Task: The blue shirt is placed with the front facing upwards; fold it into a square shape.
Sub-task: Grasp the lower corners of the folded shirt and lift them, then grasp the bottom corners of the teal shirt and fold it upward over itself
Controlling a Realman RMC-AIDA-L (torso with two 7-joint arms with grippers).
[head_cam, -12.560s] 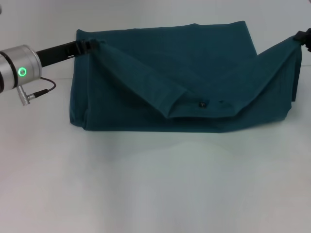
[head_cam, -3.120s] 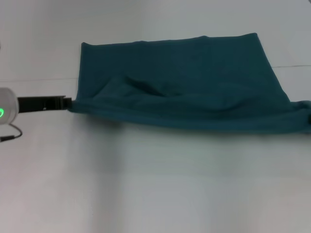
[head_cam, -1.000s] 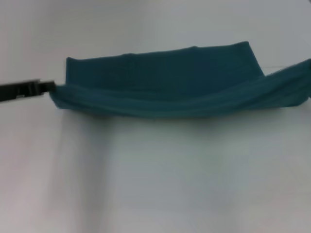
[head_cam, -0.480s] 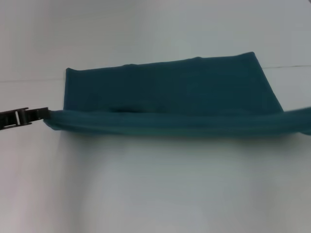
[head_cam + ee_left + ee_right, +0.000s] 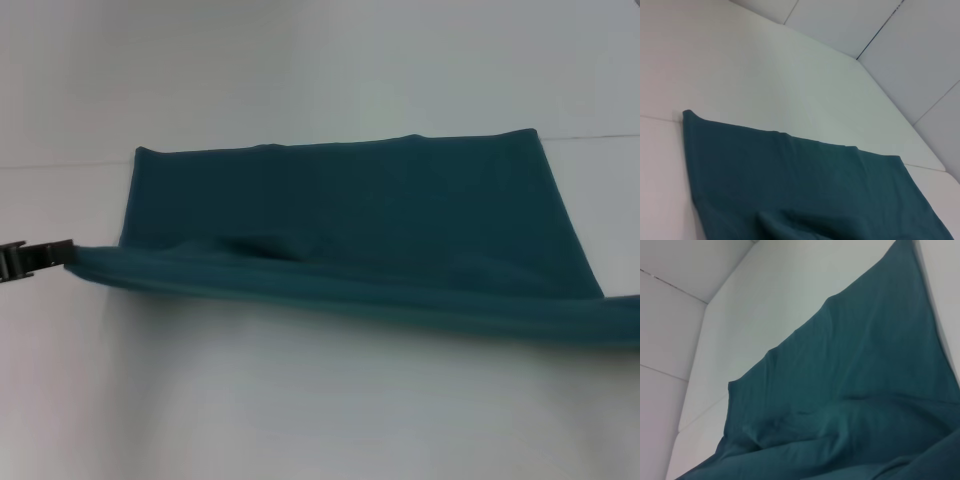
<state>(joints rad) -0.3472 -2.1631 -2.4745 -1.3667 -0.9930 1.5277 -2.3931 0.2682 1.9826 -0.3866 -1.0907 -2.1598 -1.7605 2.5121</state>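
The blue shirt [image 5: 350, 215] lies on the white table as a wide folded band, plain teal side up, with no print or collar showing. Its near edge [image 5: 330, 290] forms a thick fold running from the left to the right border of the head view. My left gripper [image 5: 62, 253] reaches in from the left border and is shut on the near-left corner of that fold. The right gripper is outside the head view; the cloth's near-right corner runs off the border there. Both wrist views show only the shirt [image 5: 790, 185] [image 5: 850, 390] on the table.
The white table [image 5: 300, 400] stretches bare in front of the shirt and behind it. A seam line [image 5: 60, 165] crosses the table at the level of the shirt's far edge. White wall panels [image 5: 920, 45] stand beyond the table.
Over the last second the near fold has come toward me and lower in the head view, and the left gripper has moved nearer and leftward with the corner. The cloth now lies flatter.
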